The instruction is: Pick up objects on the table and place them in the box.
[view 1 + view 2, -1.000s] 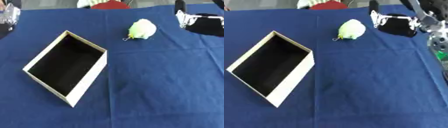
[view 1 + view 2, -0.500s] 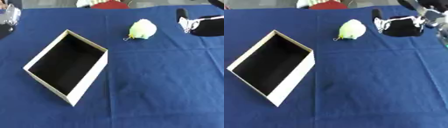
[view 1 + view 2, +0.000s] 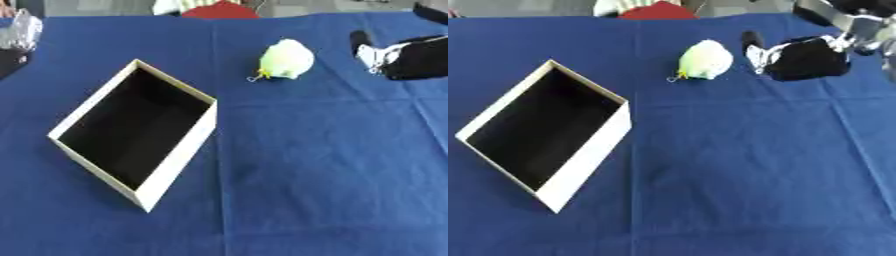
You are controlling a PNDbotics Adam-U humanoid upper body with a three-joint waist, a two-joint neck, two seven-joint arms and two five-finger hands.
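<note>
The right hand [image 3: 807, 59] was seen at the upper right of the worktop [image 3: 737, 165], which was covered by a blue cloth, with its arm entering from the upper right corner. Its fingers [image 3: 752, 41] were extended and spread apart toward the view's left, and nothing was held between them. A pale green, rounded soft object [image 3: 705, 60] with a small metal ring at its lower left was lying on the cloth just beyond the fingertips, on their left side, near them but not touched by them. The box [image 3: 136, 131], open at the top, dark inside and light-coloured on its walls, was set askew on the cloth well away from the fingers, farther to the left and nearer the lower edge than the green object; nothing could be made out inside it. A silvery crinkled thing [image 3: 21, 30] was seen at the upper left edge of the left eye view, where the left arm would come in, but whether it belonged to the left hand could not be told, and no fingers of that hand could be made out. A red shape [image 3: 656, 10] was visible beyond the far edge of the worktop, above the green object.
</note>
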